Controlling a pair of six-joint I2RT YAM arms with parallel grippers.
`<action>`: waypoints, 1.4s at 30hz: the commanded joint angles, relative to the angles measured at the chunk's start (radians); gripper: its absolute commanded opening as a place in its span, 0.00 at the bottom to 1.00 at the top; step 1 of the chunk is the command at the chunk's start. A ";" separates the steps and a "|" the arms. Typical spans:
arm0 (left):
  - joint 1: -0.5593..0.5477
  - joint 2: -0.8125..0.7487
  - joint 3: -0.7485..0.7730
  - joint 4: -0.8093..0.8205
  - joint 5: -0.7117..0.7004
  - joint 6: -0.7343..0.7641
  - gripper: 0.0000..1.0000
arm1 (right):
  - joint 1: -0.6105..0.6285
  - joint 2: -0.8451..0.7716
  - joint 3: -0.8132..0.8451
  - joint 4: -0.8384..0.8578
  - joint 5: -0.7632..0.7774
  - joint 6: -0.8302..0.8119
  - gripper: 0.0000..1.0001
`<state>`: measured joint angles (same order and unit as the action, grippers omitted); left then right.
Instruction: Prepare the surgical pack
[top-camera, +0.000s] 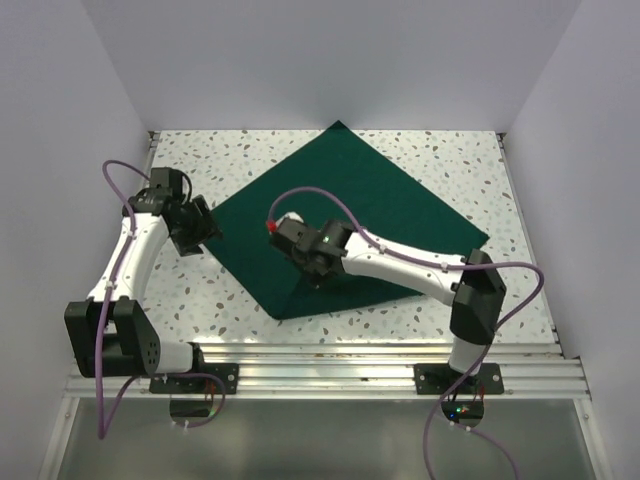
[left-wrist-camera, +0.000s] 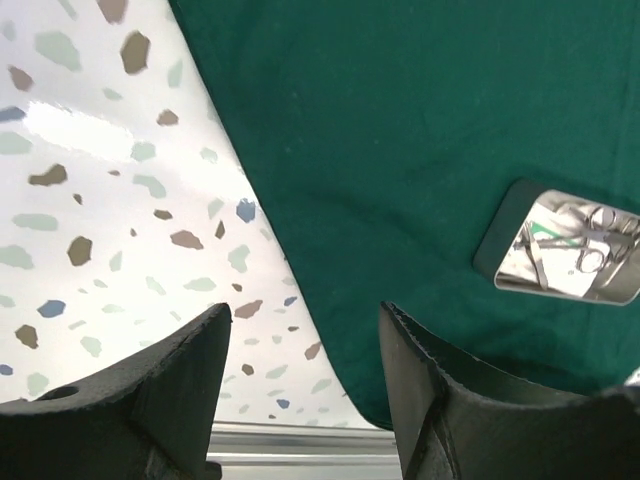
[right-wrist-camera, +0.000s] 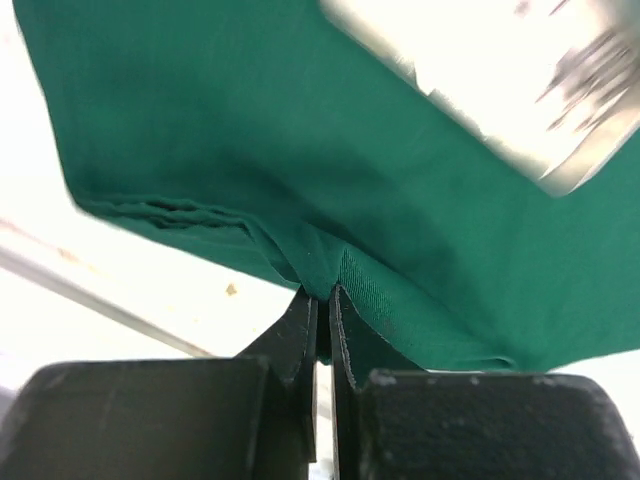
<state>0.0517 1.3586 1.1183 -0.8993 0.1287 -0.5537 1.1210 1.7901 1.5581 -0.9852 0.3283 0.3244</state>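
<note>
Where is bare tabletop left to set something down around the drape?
Bare table lies in both far corners flanking the drape, and near-left between left gripper and rail. Crowded at the drape's near edge, where the right gripper pinches cloth near the tray.

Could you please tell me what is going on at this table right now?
Two robot arms are working on a dark green cloth drape spread on the speckled white table. The right hand pinches the drape's near edge between shut fingers, and the cloth bunches up there. The left hand hangs open over the drape's left edge, holding nothing. A small steel tray of silver instruments sits uncovered on the cloth.
</note>
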 joint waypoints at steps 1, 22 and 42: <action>0.007 0.013 0.063 0.026 -0.086 -0.031 0.65 | -0.078 0.069 0.173 -0.029 0.057 -0.123 0.00; 0.008 0.209 0.170 0.057 -0.126 -0.018 0.66 | -0.434 0.563 0.839 -0.075 0.002 -0.197 0.00; 0.057 0.457 0.322 0.025 -0.210 0.020 0.78 | -0.512 0.716 0.885 -0.009 -0.089 -0.167 0.41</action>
<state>0.0738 1.7851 1.3819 -0.8806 -0.0414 -0.5564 0.6235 2.5076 2.3974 -1.0233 0.2581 0.1593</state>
